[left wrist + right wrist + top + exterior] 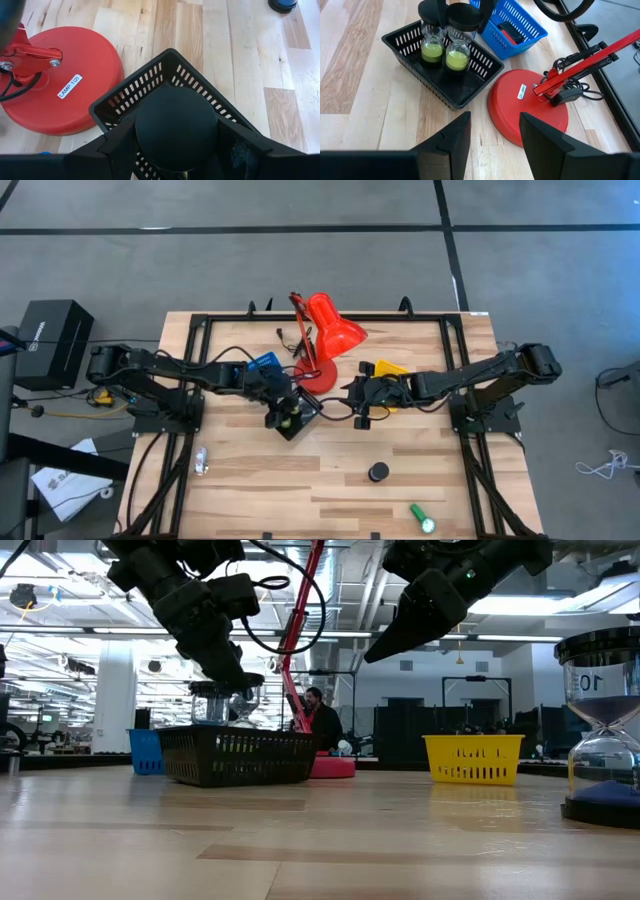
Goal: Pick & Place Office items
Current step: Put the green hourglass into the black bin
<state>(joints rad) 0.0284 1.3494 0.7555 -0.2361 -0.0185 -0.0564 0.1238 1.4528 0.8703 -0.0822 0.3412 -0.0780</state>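
A black tray (400,37) stands on the table left of the red lamp's base (525,107). Two hourglasses with green sand and black caps stand upright in the tray, on its floor. My left gripper (285,412) reaches slanting down over the tray and is shut on the cap of one hourglass (457,50); the other hourglass (432,45) stands right beside it, untouched. My right gripper (492,140) hangs open above the bare table on the lamp base's right, nothing between its fingers. My left gripper has the hourglass's round black top cap (175,125) between its two fingers, one on each side of the cap's rim, with no gap showing. The fingers come slanting down from the table's left. The hourglass stands upright, its foot on the tray's floor.
A blue tray (512,30) with a dark item sits behind the black one, a yellow tray (390,370) by the right arm. On the near table stand another hourglass (377,472), a green cylinder (422,518) and a silvery bit (201,462).
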